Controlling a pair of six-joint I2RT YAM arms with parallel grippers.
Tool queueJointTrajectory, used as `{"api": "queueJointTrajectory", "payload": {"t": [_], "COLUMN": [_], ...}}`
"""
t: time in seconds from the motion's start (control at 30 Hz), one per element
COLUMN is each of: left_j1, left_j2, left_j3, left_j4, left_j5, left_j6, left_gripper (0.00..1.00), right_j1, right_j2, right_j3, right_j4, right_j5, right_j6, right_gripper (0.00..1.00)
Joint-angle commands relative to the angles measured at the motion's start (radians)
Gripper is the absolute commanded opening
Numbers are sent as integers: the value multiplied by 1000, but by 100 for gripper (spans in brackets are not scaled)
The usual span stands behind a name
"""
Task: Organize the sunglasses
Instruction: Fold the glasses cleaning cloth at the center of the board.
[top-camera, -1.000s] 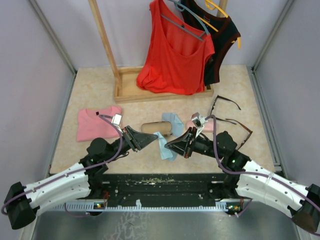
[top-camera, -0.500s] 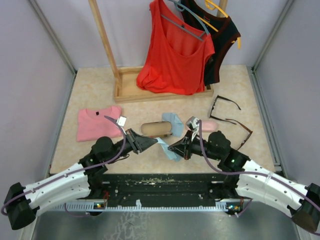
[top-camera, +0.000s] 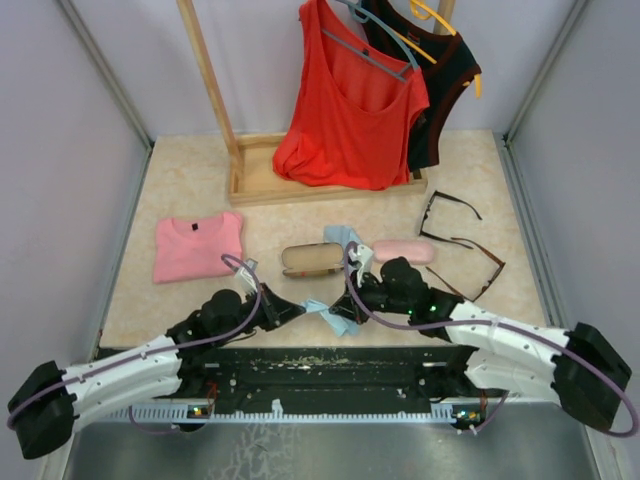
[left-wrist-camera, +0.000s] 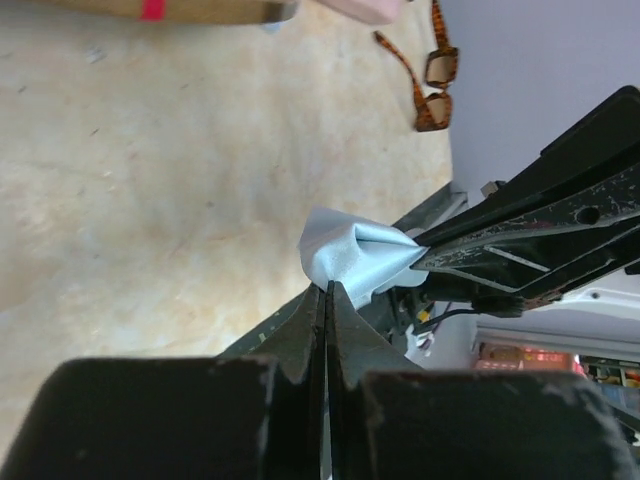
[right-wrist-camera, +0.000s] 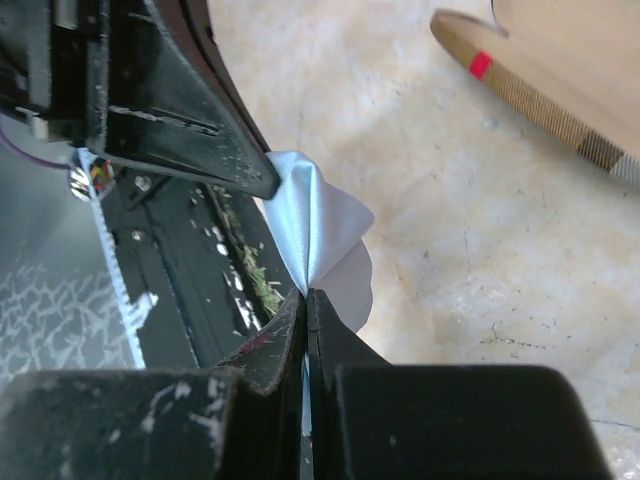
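Observation:
Both grippers pinch one light blue cloth (top-camera: 336, 319) near the table's front edge. My left gripper (top-camera: 302, 304) is shut on one fold of the cloth (left-wrist-camera: 352, 258), its tips (left-wrist-camera: 325, 288) closed. My right gripper (top-camera: 349, 299) is shut on the opposite fold of the cloth (right-wrist-camera: 314, 222), its tips (right-wrist-camera: 305, 293) closed. The two grippers face each other, almost touching. The black-framed sunglasses (top-camera: 446, 209) lie open at the right back. The reddish-brown sunglasses (top-camera: 481, 262) lie in front of them and also show in the left wrist view (left-wrist-camera: 433, 78).
A brown plaid case (top-camera: 311, 258) and a pink case (top-camera: 404, 250) lie side by side just behind the grippers. A folded pink shirt (top-camera: 197, 246) lies at the left. A wooden rack base (top-camera: 262, 183) with hanging red and black tops stands at the back.
Both grippers have moved toward the front edge and down, bringing the blue cloth along between them.

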Motion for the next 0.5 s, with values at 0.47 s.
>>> {"api": "queueJointTrajectory", "payload": {"t": [0.47], "left_j1": [5], "left_j2": [64], "left_j3": [-98], "left_j4": [55], "left_j5": [-191], "left_j6": [-49], "left_gripper": [0], "right_j1": [-2], "right_j2": [122], "right_j3": [11], "right_j4": [82], "right_j5": [113], "right_j6": [-44], "right_gripper": [40]}}
